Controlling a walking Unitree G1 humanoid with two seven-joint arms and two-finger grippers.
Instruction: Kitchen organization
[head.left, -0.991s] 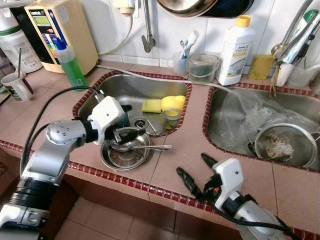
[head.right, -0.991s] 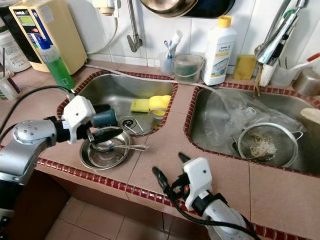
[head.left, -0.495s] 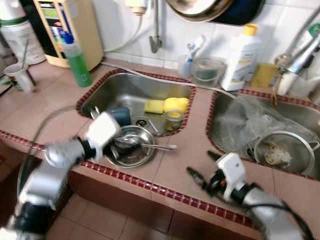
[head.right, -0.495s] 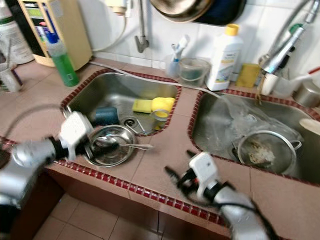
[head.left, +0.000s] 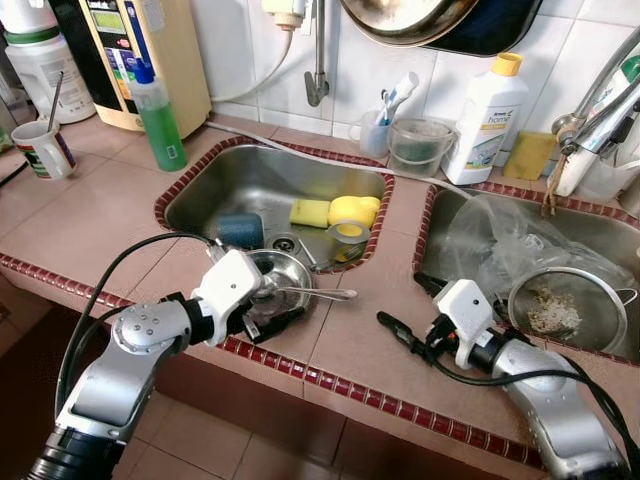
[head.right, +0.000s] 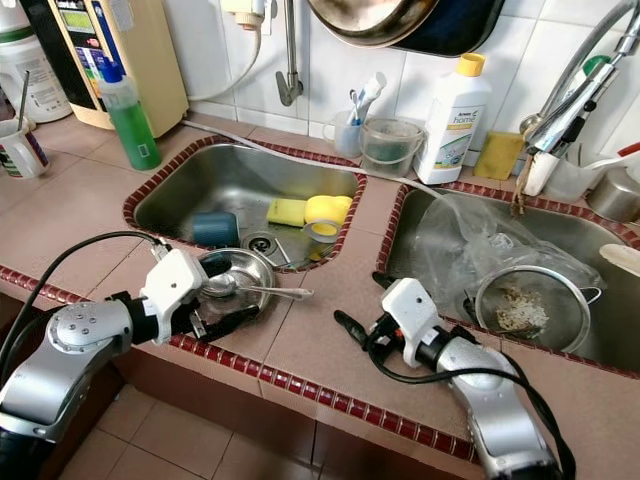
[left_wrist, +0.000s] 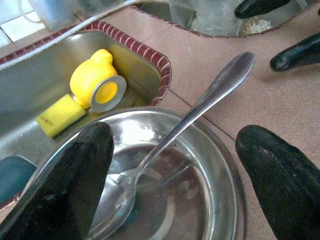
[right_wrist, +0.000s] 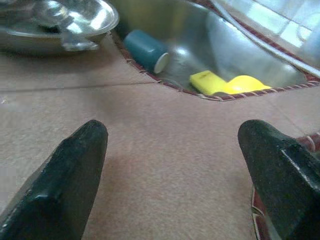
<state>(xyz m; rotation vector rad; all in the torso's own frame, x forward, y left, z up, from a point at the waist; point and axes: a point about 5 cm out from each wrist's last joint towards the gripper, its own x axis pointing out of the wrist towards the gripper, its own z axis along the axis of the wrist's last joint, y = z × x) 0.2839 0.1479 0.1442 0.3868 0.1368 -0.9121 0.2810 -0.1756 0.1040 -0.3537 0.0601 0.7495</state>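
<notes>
Tiled worktop (head.left: 90, 215) with two sinks.
Left hand (head.left: 262, 310) gaped around bowl (head.left: 285, 278) holding spoon (head.left: 310, 293); right hand (head.left: 405, 312) hovered open beside strainer (head.left: 565, 310).

Far left counter: cream-coloured appliance (head.left: 150, 50); green soap bottle (head.left: 158, 118) stood just before it; mug (head.left: 40, 150) set further left.

Left sink (head.left: 240, 185): teal cup (head.left: 240, 230) laid on its side; yellow sponge (head.left: 309, 212) placed touching a yellow lemon-shaped object (head.left: 348, 212).

Far ledge: cup of toothbrushes (head.left: 377, 135), clear plastic tub (head.left: 418, 146), white detergent bottle (head.left: 485, 120) with yellow cap.

Right sink (head.left: 452, 283): clear plastic bag (head.left: 500, 235); wire strainer (head.left: 565, 308) soiled with residue.
</notes>
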